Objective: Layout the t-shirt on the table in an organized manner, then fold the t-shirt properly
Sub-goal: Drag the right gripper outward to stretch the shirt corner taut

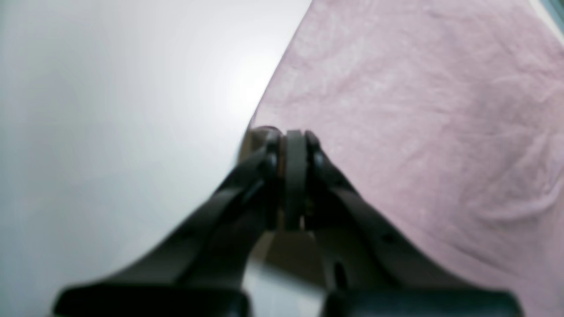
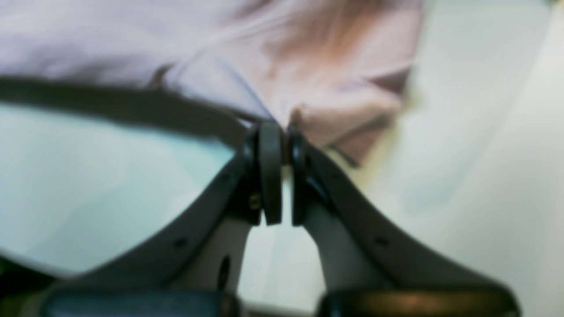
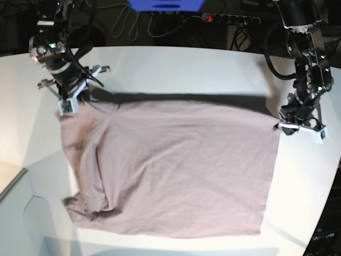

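We hold the t-shirt [image 3: 170, 165] by its far edge with both arms, and it hangs from this edge down to the white table [image 3: 176, 69], where most of the cloth already lies. The step in hand looks like the laying out: we stretch the cloth and put it down flat before any fold.

The left gripper [image 1: 294, 145] has its jaws together at the corner of the cloth. In the left wrist view the tips sit exactly on the border between pink cloth and table, so we judge that they pinch this corner, though the blur hides the pinch itself. The right gripper [image 2: 280, 136] is closed on a bunched piece of cloth, which rises as a small peak from between the jaws.

To do this step well, we should keep both grips firm and pull the two arms gently apart, so the far edge becomes one straight line. In the base view the side near the right gripper is wrinkled, and the near corner on that side [image 3: 85, 205] is crumpled into folds, maybe a sleeve. We think a slow pull away from this corner can open it. Then we should lower both arms together and release only when the edge rests on the table.
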Robot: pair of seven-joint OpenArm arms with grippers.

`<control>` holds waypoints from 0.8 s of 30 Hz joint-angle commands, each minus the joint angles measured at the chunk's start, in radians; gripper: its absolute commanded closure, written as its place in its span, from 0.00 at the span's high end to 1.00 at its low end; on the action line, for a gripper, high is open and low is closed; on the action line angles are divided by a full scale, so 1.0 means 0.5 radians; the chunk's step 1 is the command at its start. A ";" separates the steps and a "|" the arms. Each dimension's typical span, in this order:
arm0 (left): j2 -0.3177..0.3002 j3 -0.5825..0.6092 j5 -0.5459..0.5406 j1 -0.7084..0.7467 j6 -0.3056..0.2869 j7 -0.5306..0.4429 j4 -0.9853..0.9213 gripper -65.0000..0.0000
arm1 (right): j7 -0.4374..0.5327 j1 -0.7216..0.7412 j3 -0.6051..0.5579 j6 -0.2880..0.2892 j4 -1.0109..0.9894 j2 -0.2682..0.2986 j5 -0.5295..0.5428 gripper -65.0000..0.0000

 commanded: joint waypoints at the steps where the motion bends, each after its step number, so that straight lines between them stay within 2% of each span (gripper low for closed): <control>1: -0.027 -0.015 -0.018 -0.010 -0.011 -0.057 0.048 0.00 | 0.053 -0.020 0.005 -0.003 0.040 0.006 0.018 0.00; 11: -0.033 -0.024 -0.021 0.162 -0.014 -0.060 0.066 0.00 | 0.053 -0.314 0.002 0.000 0.040 0.003 0.018 0.00; 19: -0.030 -0.024 -0.021 0.266 -0.014 -0.158 0.073 0.00 | 0.025 -0.367 -0.001 0.003 0.034 0.009 0.018 0.00; 21: -0.033 -0.024 -0.021 0.281 -0.014 -0.158 0.073 0.00 | 0.013 -0.388 0.002 0.132 0.031 0.061 0.018 0.00; 23: -0.030 -0.024 -0.021 0.306 -0.014 -0.158 0.073 0.00 | 0.013 -0.388 0.024 0.280 0.031 0.061 0.015 0.00; 24: -0.030 -0.024 -0.021 0.318 -0.014 -0.158 0.073 0.00 | 0.013 -0.385 0.042 0.301 0.034 0.055 0.015 0.00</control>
